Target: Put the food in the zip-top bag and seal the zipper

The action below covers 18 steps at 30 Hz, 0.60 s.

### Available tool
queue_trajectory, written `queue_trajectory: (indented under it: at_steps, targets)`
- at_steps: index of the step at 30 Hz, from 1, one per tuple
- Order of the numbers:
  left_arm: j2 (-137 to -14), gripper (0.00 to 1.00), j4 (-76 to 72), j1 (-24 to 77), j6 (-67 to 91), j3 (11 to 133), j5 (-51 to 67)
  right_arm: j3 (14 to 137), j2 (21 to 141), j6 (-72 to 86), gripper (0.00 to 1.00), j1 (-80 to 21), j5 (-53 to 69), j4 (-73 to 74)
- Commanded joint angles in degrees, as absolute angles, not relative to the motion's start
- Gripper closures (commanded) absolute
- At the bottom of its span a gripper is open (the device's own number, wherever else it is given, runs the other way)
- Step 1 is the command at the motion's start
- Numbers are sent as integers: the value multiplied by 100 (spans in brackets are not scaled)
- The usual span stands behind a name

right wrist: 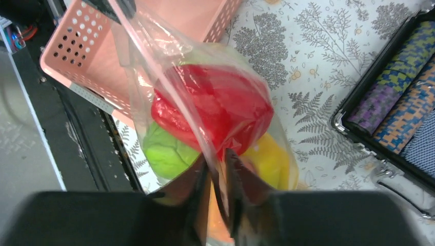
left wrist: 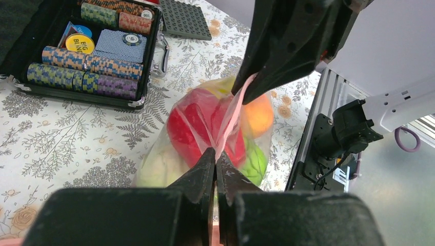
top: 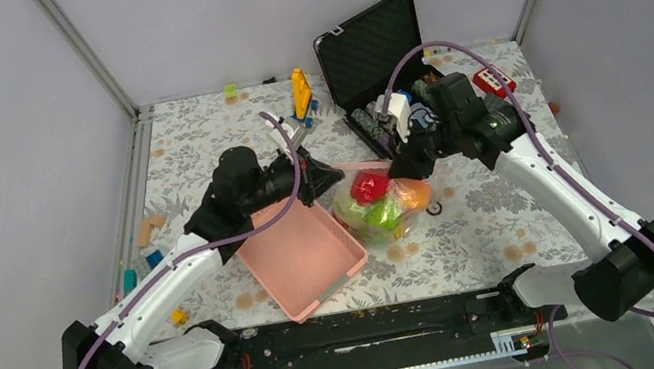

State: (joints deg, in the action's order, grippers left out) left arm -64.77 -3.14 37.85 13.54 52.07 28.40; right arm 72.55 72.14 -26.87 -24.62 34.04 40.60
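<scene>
Left pincer (left wrist: 215,157), right pincer (left wrist: 242,90) on zipper (left wrist: 232,120) ends

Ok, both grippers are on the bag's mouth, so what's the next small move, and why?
Probably slide the left gripper along the zipper toward the right gripper, lightly pinched. Both are shut on the pink strip, stretched taut between them, and the food already sits inside the zip-top bag; whether the strip is pressed closed is unclear.
</scene>
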Motion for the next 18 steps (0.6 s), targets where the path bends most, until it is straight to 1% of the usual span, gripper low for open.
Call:
queue_trajectory:
  at_steps: [1, 2, 3, 4, 5, 6, 8, 10, 13, 15, 18]
  targets:
    - [-6486, 86, -707, 3757, 1379, 5605, 3002, 7556, 7135, -1851, 97, -2520, 3160, 3870]
    - [-6498, 69, -674, 3759, 1392, 5641, 2976, 7532, 7066, -1563, 100, -2522, 3039, 3752]
    - [-6491, 42, -654, 3751, 1415, 5664, 2933, 7499, 6968, -1253, 100, -2522, 2860, 3601]
    - [-6487, 18, -643, 3754, 1429, 5683, 2898, 7470, 6829, -996, 100, -2522, 2640, 3505]
    - [-6463, 4, -644, 3756, 1451, 5686, 2854, 7449, 6706, -672, 100, -2525, 2338, 3435]
    - [-6434, 1, -657, 3761, 1481, 5682, 2810, 7426, 6583, -338, 100, -2518, 1870, 3332]
    - [-6374, 1, -628, 3760, 1554, 5679, 2677, 7364, 6311, 519, 100, -2463, 1011, 3222]
    - [-6297, 1, -582, 3753, 1648, 5651, 2463, 7296, 6063, 1338, 100, -2223, 603, 3243]
    - [-6098, 1, -486, 3759, 1723, 5532, 2089, 7245, 5828, 2316, 100, -1507, -94, 3757]
    - [-5928, 1, -311, 3752, 1738, 5467, 1786, 6969, 5637, 2648, 100, -1040, -563, 3891]
    - [-5676, 1, -22, 3750, 1772, 5383, 1305, 6298, 5341, 2971, 100, -145, -545, 3910]
